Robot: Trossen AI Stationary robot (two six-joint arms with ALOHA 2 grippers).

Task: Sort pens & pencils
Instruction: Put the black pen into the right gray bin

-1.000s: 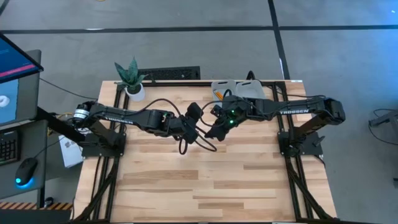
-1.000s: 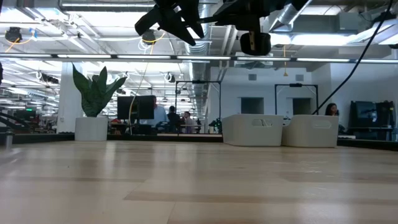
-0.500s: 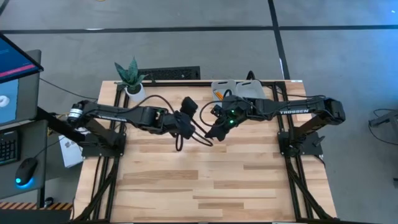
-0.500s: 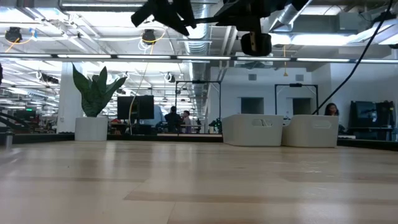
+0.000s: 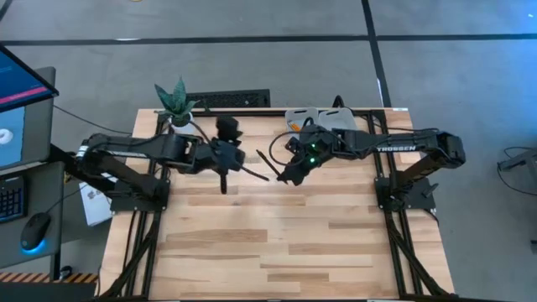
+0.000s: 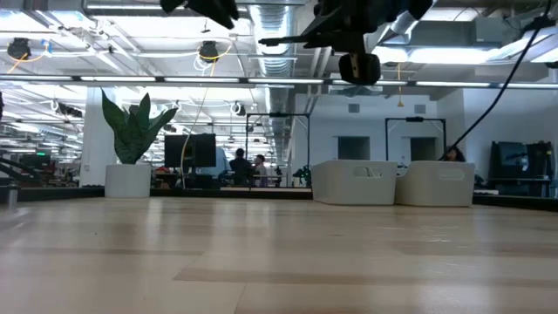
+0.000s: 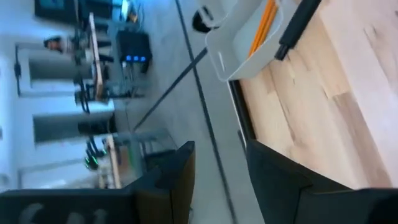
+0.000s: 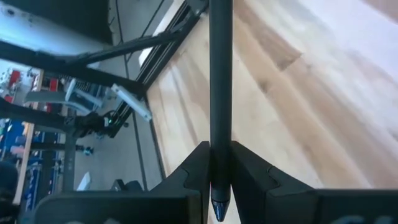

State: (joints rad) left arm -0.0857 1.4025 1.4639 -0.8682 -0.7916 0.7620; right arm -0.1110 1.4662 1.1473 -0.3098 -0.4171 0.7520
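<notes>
My right gripper (image 5: 285, 174) hovers above the table's far middle, shut on a black pen (image 5: 267, 161) that sticks out toward the left arm. In the low view the pen (image 6: 288, 39) lies about level, high over the table. My left gripper (image 5: 235, 159) stands apart from the pen, to its left, open with nothing between its fingers (image 7: 180, 168). Orange pencils (image 7: 264, 25) lie in a white bin (image 5: 298, 122) at the far edge. My right gripper pinches the pen between its two fingers near its tip end (image 8: 219, 142); the tip (image 8: 216, 208) points back toward the wrist. The long shaft (image 8: 221, 68) runs forward along the fingers. The pen is lifted clear of the table, about level.
A second white bin (image 5: 340, 120) stands beside the first at the far edge. A potted plant (image 5: 178, 105) stands at the far left corner. Bare wooden tabletop (image 5: 285, 243) spreads over the near half. People show in the room behind the table.
My left gripper has drawn back from the right gripper toward the table's left edge, rising and rolling as it went, its fingers open throughout. The right gripper has kept still with the pen in it.
</notes>
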